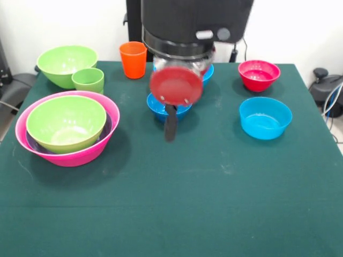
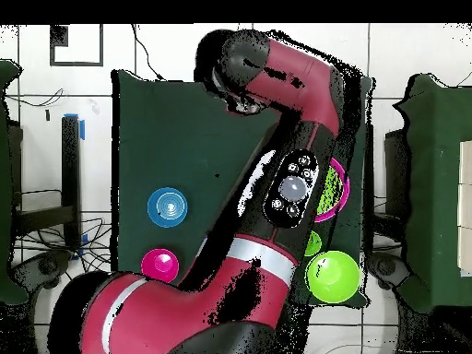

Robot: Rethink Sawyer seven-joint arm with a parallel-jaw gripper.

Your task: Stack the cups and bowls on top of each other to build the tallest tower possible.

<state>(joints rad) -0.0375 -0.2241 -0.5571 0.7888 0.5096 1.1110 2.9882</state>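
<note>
The tower base is a large pink bowl (image 1: 67, 152) at the front view's left, with a purple bowl (image 1: 107, 128) and a lime green bowl (image 1: 65, 122) nested in it. A second lime green bowl (image 1: 65, 63), the light green cup (image 1: 88, 80) and the orange cup (image 1: 133, 59) stand behind it. My gripper (image 1: 170, 126) hangs at a small blue bowl (image 1: 161, 108) in the table's middle; the arm's red wrist disc hides part of that bowl. Another blue bowl (image 1: 208, 74) shows partly behind the arm. A third blue bowl (image 1: 265, 118) and the small red bowl (image 1: 259, 75) stand at the right.
The green table (image 1: 203, 203) stretches wide toward the front edge. In the overhead view the arm (image 2: 295, 129) covers most of the table; a blue bowl (image 2: 167, 207), the red bowl (image 2: 159, 265), a lime green bowl (image 2: 332, 275) and the pink bowl's rim (image 2: 339, 189) show beside it.
</note>
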